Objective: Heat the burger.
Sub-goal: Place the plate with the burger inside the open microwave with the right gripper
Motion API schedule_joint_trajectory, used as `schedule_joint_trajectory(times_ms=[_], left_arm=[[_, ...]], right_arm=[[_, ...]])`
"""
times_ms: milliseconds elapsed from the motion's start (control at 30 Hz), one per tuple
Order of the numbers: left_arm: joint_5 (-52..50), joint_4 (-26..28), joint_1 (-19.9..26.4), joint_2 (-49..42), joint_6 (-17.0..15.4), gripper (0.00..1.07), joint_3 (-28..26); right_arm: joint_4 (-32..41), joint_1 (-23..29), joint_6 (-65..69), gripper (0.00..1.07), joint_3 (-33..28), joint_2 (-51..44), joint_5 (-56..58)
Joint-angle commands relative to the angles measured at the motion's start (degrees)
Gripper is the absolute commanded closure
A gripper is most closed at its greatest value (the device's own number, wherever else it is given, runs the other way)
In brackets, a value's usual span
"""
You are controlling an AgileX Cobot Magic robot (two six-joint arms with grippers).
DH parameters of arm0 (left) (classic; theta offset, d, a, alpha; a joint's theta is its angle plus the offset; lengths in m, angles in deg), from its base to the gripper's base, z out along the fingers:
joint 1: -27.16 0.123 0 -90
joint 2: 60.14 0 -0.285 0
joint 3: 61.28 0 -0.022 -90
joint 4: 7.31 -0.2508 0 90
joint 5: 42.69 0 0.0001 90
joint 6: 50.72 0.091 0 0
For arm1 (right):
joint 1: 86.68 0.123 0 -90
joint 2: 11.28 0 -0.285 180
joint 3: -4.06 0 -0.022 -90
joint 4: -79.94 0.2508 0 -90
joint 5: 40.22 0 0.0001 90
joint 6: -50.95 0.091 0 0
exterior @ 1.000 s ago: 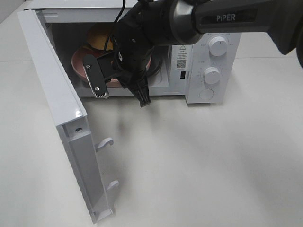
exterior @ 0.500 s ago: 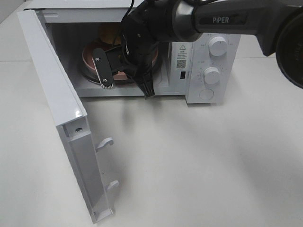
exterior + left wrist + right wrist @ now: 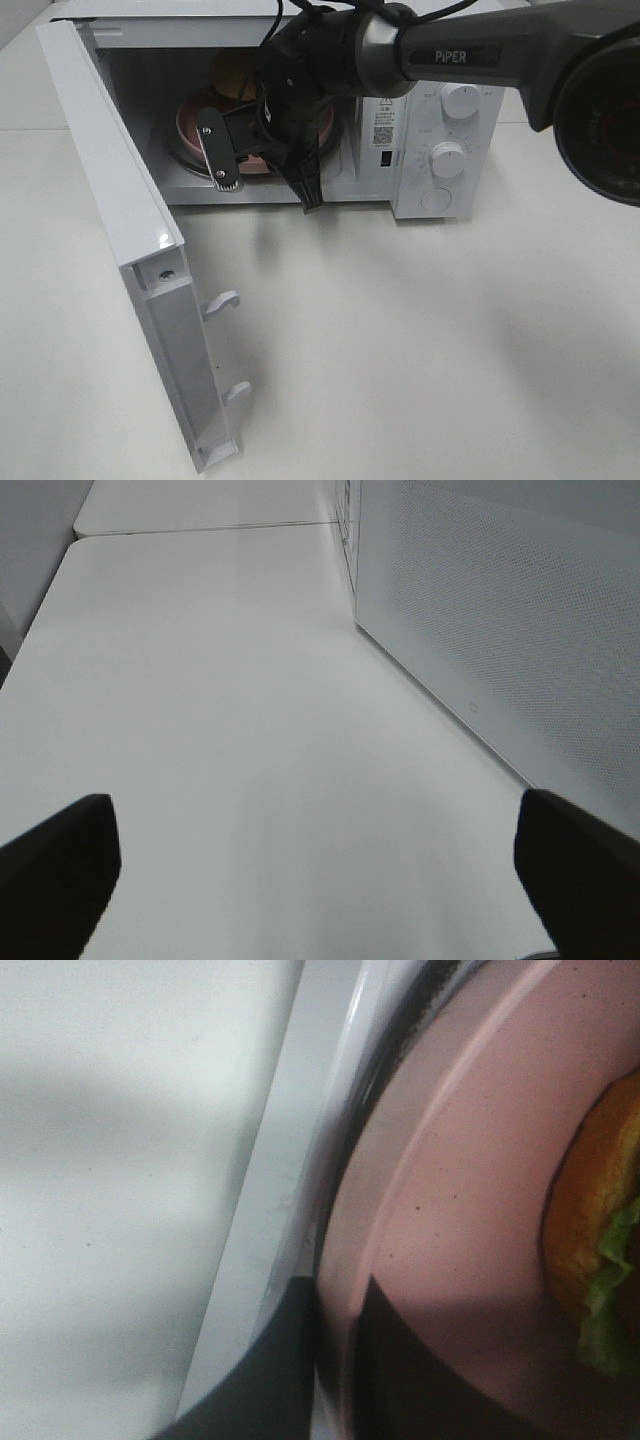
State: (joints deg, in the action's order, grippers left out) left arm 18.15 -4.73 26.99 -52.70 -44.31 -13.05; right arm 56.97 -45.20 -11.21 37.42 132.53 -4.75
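The microwave (image 3: 405,150) is standing on the counter (image 3: 420,350) with its door (image 3: 110,190) swung wide to the left. Inside the cavity the pink plate (image 3: 188,125) is carrying the burger (image 3: 232,72), which is sitting on the side of the plate away from the gripped rim, with lettuce showing at its edge. The right pincer (image 3: 335,1305) is reaching into the opening and pinching the plate's near rim between closed fingers. The right arm (image 3: 480,45) is crossing the opening from the right, hiding part of the plate and burger from above. The left pincer (image 3: 320,865) is hanging spread wide over the counter, beside a white perforated panel (image 3: 520,630).
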Motion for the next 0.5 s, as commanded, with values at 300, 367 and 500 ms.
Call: schedule_joint_trajectory(times_ms=[300,367,500], left_arm=[[-0.9,0.5,-0.3,-1.0,-0.1,0.02,0.1],[-0.9,0.5,-0.3,-1.0,-0.1,0.02,0.1],[-0.9,0.5,-0.3,-1.0,-0.1,0.02,0.1]], right_arm=[[0.2,-0.1,-1.1,1.07,2.9,0.5,-4.1],[0.3,-0.1,-1.1,1.07,3.0,0.5,-4.1],[0.3,-0.1,-1.4,1.07,3.1,0.5,-4.2]])
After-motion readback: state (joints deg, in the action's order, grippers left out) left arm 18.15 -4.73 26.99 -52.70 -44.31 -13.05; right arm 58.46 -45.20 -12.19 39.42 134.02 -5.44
